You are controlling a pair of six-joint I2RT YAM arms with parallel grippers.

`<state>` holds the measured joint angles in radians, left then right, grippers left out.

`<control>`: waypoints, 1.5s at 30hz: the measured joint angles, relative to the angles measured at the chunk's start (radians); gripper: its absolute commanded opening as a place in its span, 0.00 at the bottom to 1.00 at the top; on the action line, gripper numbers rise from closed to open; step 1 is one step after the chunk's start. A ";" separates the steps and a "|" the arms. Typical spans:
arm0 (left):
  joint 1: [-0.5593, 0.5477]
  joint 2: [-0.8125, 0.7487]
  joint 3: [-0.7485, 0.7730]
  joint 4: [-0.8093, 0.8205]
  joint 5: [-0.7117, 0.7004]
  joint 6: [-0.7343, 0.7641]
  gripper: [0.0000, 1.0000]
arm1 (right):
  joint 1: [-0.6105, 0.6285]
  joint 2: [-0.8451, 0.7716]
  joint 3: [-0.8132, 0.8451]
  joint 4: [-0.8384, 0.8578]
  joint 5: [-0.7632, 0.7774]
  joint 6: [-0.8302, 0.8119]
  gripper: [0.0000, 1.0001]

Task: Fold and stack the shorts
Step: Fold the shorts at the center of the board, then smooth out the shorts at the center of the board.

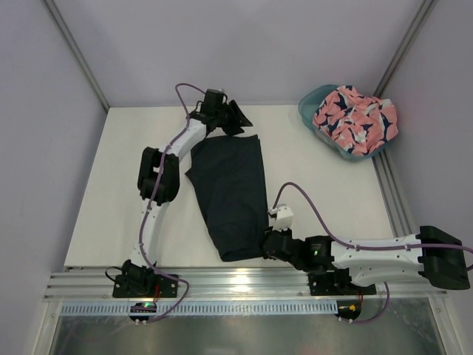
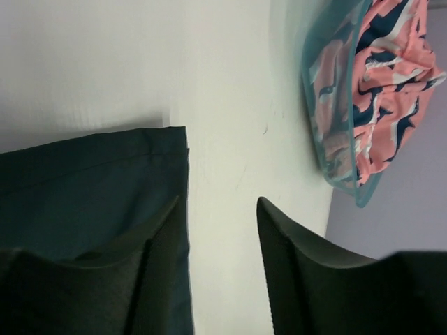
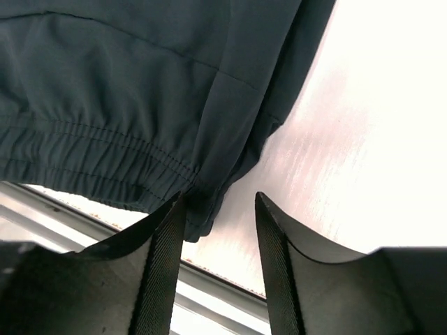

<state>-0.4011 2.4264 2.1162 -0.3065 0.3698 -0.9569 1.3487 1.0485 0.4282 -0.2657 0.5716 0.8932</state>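
The dark navy shorts (image 1: pixel 233 192) lie folded lengthwise on the white table, waistband at the near edge. My left gripper (image 1: pixel 233 122) is open at their far hem corner; in the left wrist view (image 2: pixel 216 223) one finger is over the hem (image 2: pixel 105 181), the other over bare table. My right gripper (image 1: pixel 267 244) is open at the near right waistband corner (image 3: pixel 202 202), which lies between its fingers (image 3: pixel 220 230). The salmon pink printed shorts (image 1: pixel 355 118) sit bunched in the teal tub, also seen in the left wrist view (image 2: pixel 384 77).
The translucent teal tub (image 1: pixel 314 100) stands at the table's far right corner, also in the left wrist view (image 2: pixel 328 139). A metal rail (image 1: pixel 236 285) runs along the near table edge, close under my right gripper. Grey walls enclose the table.
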 measured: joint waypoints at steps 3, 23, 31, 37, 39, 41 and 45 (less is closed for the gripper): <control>0.014 -0.048 0.005 -0.095 -0.015 0.086 0.52 | 0.000 -0.016 0.058 -0.046 -0.010 -0.016 0.53; 0.198 -0.426 -0.561 -0.425 -0.188 0.403 0.55 | -0.328 0.196 0.225 0.071 -0.394 -0.261 0.54; 0.238 -0.266 -0.396 -0.435 -0.166 0.439 0.55 | -0.328 0.128 0.108 0.053 -0.399 -0.240 0.54; 0.273 -0.192 -0.281 -0.406 -0.121 0.470 0.54 | -0.328 0.130 0.085 0.056 -0.397 -0.226 0.53; 0.275 -0.167 -0.267 -0.399 -0.111 0.474 0.53 | -0.328 0.130 0.083 0.056 -0.396 -0.218 0.53; 0.273 -0.138 -0.260 -0.392 -0.103 0.480 0.49 | -0.328 0.130 0.082 0.058 -0.396 -0.209 0.53; 0.273 -0.115 -0.232 -0.370 -0.078 0.486 0.28 | -0.328 0.130 0.076 0.066 -0.396 -0.202 0.52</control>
<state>-0.1284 2.3112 1.8839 -0.6762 0.2920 -0.4713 1.0206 1.1782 0.5045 -0.1997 0.1761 0.6910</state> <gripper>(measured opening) 0.393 0.527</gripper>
